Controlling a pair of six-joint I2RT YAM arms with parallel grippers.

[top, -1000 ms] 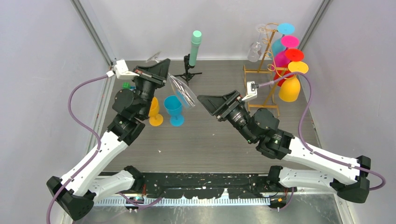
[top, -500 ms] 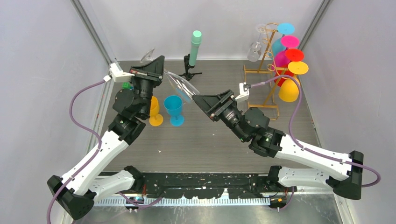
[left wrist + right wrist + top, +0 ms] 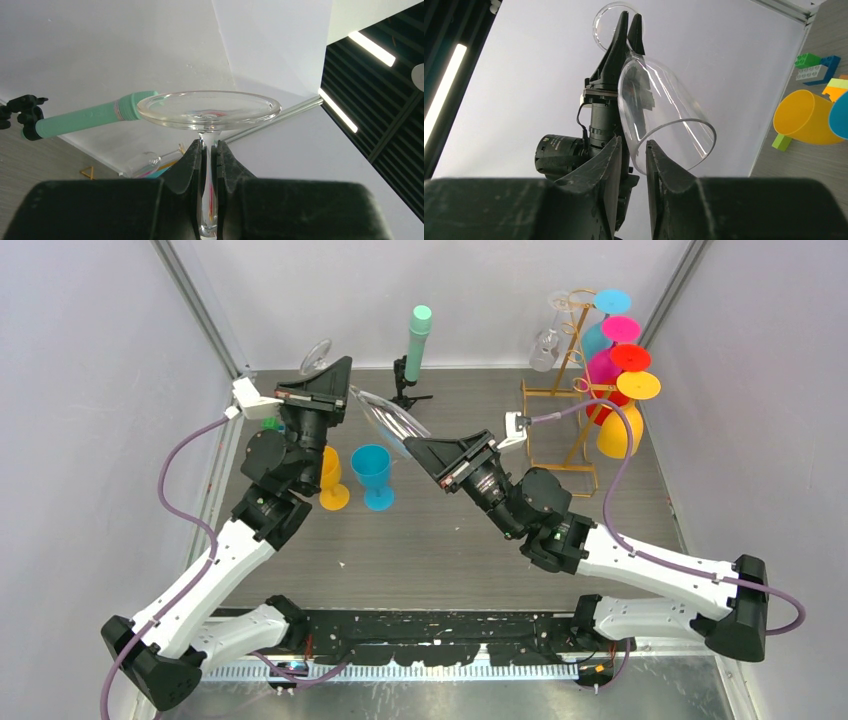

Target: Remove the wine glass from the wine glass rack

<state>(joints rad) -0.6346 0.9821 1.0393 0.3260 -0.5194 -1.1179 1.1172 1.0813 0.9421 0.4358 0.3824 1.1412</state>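
A clear wine glass point(image 3: 388, 424) hangs tilted in the air over the table's middle, away from the gold wire wine glass rack point(image 3: 563, 390) at the back right. My left gripper point(image 3: 343, 370) is shut on its stem just under the round foot point(image 3: 209, 107). In the right wrist view the bowl point(image 3: 664, 110) points its rim at my right gripper point(image 3: 633, 143). The jaws of that gripper straddle the rim wall with a narrow gap still showing on one side. Several coloured glasses point(image 3: 622, 360) and a clear one point(image 3: 547, 342) hang on the rack.
A mint-green cylinder on a black tripod point(image 3: 415, 340) stands at the back centre. A blue cup point(image 3: 375, 476) and an orange cup point(image 3: 330, 482) stand below the held glass. Toy bricks point(image 3: 268, 422) lie by the left wall.
My right arm has moved left toward the glass, and its jaws have narrowed around the bowl's rim. The left gripper has turned the glass slightly and kept its hold on the stem.
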